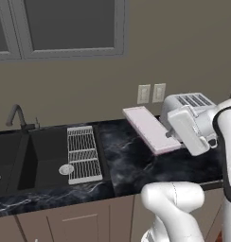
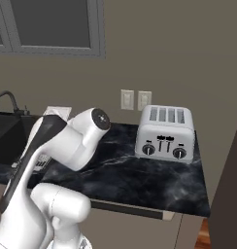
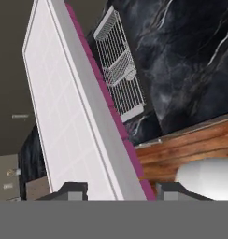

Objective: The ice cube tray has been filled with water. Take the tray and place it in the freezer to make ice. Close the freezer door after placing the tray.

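Note:
The ice cube tray (image 1: 149, 128), pale pinkish-white with a pink lower edge, hangs tilted a little above the black marble counter (image 1: 127, 163). My gripper (image 1: 175, 135) is shut on its near right end. In the hand view the tray (image 3: 69, 107) runs away from the gripper (image 3: 120, 193) as a long slanted slab, with one dark fingertip (image 3: 71, 190) on each side of it. A pale corner of the tray (image 2: 57, 111) peeks out behind my arm in the right base view. The freezer and its door are out of view.
A silver toaster (image 2: 165, 132) stands at the back of the counter, just right of the tray. A white wire-grid rack (image 1: 83, 153) lies on the right part of the dark sink (image 1: 22, 158), with a faucet (image 1: 15, 116) behind. Two wall outlets (image 1: 150, 93) sit above.

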Controlling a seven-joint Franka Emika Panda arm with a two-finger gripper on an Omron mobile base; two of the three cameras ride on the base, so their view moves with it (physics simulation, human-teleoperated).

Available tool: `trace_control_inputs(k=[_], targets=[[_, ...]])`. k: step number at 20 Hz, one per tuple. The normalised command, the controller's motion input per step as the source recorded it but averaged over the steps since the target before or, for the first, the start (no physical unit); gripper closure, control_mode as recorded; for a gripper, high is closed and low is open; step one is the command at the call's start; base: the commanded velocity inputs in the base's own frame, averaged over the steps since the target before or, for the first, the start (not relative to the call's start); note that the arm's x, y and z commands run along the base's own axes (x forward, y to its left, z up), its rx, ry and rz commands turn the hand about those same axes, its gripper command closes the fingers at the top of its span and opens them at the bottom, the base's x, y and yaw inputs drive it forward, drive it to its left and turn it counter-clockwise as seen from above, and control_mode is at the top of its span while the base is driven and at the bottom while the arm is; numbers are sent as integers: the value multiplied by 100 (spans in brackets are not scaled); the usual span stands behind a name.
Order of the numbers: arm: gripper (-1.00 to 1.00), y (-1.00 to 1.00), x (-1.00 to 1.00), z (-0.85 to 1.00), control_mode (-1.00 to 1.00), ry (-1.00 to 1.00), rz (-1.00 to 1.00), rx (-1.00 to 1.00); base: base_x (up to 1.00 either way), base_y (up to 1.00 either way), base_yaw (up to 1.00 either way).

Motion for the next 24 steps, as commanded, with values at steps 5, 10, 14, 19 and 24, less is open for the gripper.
trace_control_inputs(k=[5, 10, 14, 19, 24], targets=[[100, 24, -44, 33, -100, 9, 3, 9, 0, 0, 0], [100, 7, -32, 10, -100, 8, -9, 6, 0, 0, 0], [100, 1, -8, 0, 100, 1, -4, 0, -60, 6, -8], [100, 0, 0, 0, 100, 0, 0, 0, -100, 19, -11], [100, 0, 0, 0, 100, 0, 0, 0, -78, 33, 23]])
